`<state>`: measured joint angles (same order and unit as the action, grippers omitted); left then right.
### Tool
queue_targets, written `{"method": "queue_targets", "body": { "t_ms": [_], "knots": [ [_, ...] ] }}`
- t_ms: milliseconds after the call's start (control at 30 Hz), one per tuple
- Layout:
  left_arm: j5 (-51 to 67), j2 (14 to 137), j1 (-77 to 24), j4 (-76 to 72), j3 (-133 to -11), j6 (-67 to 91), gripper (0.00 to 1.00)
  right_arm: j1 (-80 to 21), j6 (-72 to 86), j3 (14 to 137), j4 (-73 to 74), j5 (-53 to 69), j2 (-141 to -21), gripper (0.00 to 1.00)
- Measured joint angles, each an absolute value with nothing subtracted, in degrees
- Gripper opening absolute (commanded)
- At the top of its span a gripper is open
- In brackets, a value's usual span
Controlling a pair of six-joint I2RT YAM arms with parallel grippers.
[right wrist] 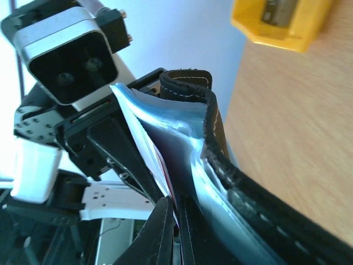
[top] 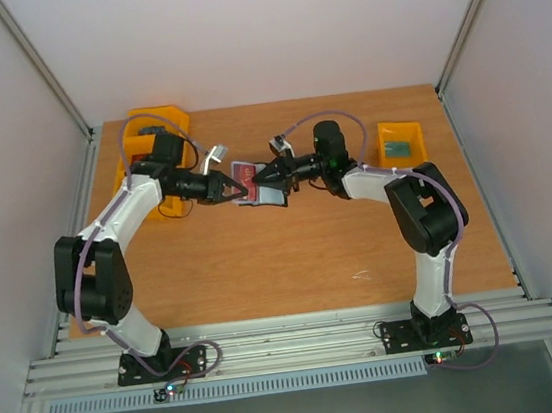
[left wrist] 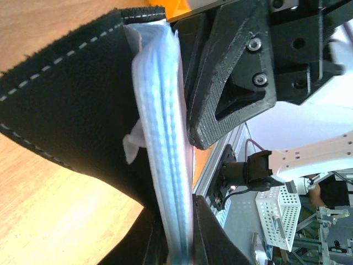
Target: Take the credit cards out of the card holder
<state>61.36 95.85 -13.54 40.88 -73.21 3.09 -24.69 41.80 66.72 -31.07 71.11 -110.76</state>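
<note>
the two arms meet over the middle of the wooden table [top: 293, 265], with the small black bifold card holder with blue-grey inner panels [top: 273, 196] held up between them, off the surface. the left gripper [left wrist: 179, 248] is pinched tight on the bottom of the holder's stack of pale blue-white plastic leaves, and the black outer flap with its white stitching fans away to one side. the right gripper [right wrist: 175, 221] has its jaws together on a thin red-and-white edge among those leaves. i take that edge for one of the flat plastic credit cards [top: 244, 174], which shows red from above, though the leaves crowd it and i can't be sure.

so the step in hand looks like the draw itself: one arm anchoring the holder, the other on a card. the next move calls for a straight pull along the pocket by the right arm while the left keeps firm. if the pinch has caught a leaf as well, the whole holder will simply come along.

three yellow plastic bins [top: 400, 139] sit at the sides of the table, two left and one right, well apart from the work. i can read no brand, label or lettering on the holder, the card or the bins.
</note>
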Motion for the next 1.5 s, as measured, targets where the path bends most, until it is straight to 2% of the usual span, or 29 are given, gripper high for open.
{"method": "queue_targets", "body": {
  "t_ms": [167,267,533,633,733,1067,1133,1233,1300,1500],
  "knots": [
    [63.00,94.54,-12.86,40.99,-74.50,2.96,0.02,-24.51,56.55,66.06,-51.37,73.34,-113.43,0.01],
    [64.29,94.39,-12.86,41.25,-75.13,2.83,0.18,-24.34,58.00,65.65,-53.43,73.65,-112.81,0.01],
    [67.94,94.28,-13.21,42.63,-76.31,1.56,0.30,-24.80,43.51,64.97,-32.99,69.25,-102.35,0.01],
    [68.71,93.86,-13.17,42.87,-76.86,1.06,0.38,-24.80,39.92,64.99,-28.91,67.94,-100.18,0.01],
    [68.75,93.78,-13.04,43.81,-76.86,0.89,0.39,-24.75,37.56,65.08,-25.91,67.18,-99.83,0.01],
    [70.11,93.67,-11.92,45.06,-76.86,-0.84,0.38,-23.70,28.51,67.53,-11.84,66.39,-97.45,0.01],
    [70.54,93.62,-11.81,45.10,-76.86,-0.93,0.30,-23.62,26.44,68.25,-8.93,66.37,-96.57,0.01],
    [71.44,93.41,-11.81,45.19,-76.82,-0.56,0.11,-23.62,23.42,69.63,-4.71,66.37,-95.64,0.01],
    [72.51,93.21,-11.81,45.01,-76.79,-0.84,0.02,-23.62,20.86,70.89,-1.02,66.15,-95.26,0.01],
    [73.52,92.90,-11.92,45.34,-76.77,-0.91,0.00,-23.07,14.59,73.12,7.51,65.78,-94.43,0.02]
  ]
}}
